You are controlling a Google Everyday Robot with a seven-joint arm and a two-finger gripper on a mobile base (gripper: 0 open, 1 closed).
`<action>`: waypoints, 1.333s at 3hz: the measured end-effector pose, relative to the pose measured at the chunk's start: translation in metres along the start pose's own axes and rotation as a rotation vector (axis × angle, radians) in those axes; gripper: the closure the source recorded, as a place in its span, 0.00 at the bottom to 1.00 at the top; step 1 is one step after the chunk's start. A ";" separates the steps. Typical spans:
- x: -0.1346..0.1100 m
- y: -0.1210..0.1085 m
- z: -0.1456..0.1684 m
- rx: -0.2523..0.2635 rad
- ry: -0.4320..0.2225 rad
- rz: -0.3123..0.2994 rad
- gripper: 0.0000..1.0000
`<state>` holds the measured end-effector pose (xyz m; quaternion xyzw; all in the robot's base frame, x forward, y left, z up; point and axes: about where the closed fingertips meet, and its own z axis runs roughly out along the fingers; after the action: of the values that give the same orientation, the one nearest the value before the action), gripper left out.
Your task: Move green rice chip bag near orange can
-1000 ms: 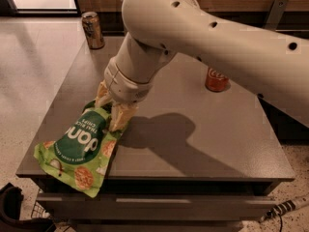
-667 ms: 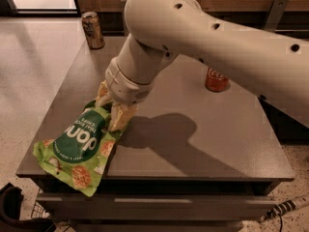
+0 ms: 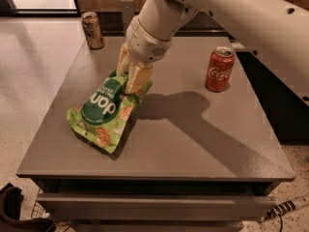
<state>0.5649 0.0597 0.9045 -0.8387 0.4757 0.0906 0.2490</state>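
Observation:
The green rice chip bag (image 3: 103, 114) is a light-green pouch with a dark-green oval and white lettering. It is held slanted over the left half of the grey table (image 3: 193, 144), with its top end raised. My gripper (image 3: 131, 85) points down and is shut on that top edge. The orange can (image 3: 92, 30) stands upright at the table's back left corner, well behind the bag. The big white arm reaches in from the upper right.
A red cola can (image 3: 219, 69) stands upright at the table's right back. The table's front edge has a drawer front (image 3: 154, 207) below it. A dark cabinet (image 3: 280, 100) stands at the right. A cable (image 3: 285, 209) lies on the floor at lower right.
The gripper has dragged the bag's top end away from the front left edge, toward the table's middle and back. The bag now is held up wholly over the table. Both cans stand as before.

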 end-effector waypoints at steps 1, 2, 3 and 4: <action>0.017 -0.028 -0.029 0.015 0.034 0.019 1.00; 0.047 -0.052 -0.062 0.092 0.070 0.100 1.00; 0.086 -0.072 -0.095 0.220 0.124 0.253 1.00; 0.107 -0.082 -0.106 0.301 0.143 0.360 1.00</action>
<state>0.6814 -0.0395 0.9808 -0.6983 0.6420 0.0022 0.3166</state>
